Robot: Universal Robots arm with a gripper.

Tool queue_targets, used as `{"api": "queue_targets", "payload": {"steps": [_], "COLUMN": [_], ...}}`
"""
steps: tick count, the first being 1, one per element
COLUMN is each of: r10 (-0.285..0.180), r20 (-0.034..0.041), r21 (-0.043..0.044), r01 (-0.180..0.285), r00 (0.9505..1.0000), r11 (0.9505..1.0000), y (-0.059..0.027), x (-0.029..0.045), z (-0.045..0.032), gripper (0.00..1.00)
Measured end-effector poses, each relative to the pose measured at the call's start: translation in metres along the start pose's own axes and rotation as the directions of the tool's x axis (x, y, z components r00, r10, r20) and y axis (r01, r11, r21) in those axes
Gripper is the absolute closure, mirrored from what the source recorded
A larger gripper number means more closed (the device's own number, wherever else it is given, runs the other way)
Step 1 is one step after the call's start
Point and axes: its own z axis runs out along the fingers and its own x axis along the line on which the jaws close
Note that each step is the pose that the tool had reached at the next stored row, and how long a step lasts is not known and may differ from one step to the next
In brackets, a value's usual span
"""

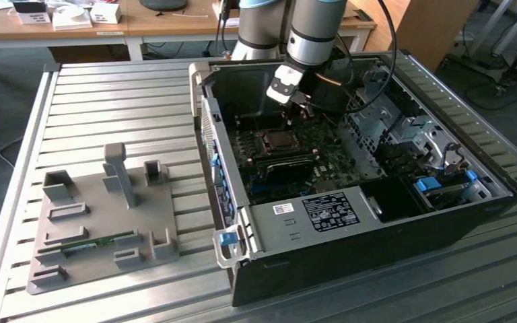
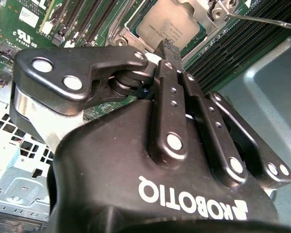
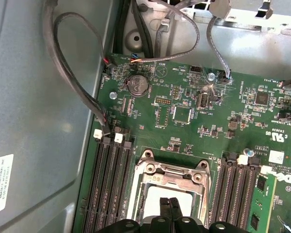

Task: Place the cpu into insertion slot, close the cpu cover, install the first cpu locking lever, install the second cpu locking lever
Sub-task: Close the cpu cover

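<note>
The open computer case (image 1: 357,175) lies on the table with my arm reaching down into it. My gripper (image 1: 296,102) hangs just above the insertion slot (image 1: 277,140), fingers shut with nothing between them. In the first wrist view the closed fingertips (image 3: 169,206) sit over the cpu (image 3: 153,200), whose grey top shows through the window of the cpu cover (image 3: 174,171) lying flat on it. The second wrist view shows the gripper (image 2: 167,46) close over the cpu (image 2: 170,26), and a thin metal locking lever (image 2: 262,20) running past the socket's corner.
Black memory slots (image 3: 109,189) flank the socket on both sides. Grey cables (image 3: 77,87) loop along the case wall. A grey fixture tray (image 1: 106,222) holding a memory stick (image 1: 88,245) sits on the slatted metal table (image 1: 106,101) at the exterior view's left.
</note>
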Motion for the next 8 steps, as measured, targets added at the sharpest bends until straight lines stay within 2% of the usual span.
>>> {"api": "queue_targets", "payload": {"steps": [8], "r10": [-0.002], "r20": [0.0], "r21": [0.0], "r01": [0.002], "r00": [1.0], "r11": [1.0], "y": [0.0], "x": [0.0], "z": [0.0], "gripper": [0.89]}}
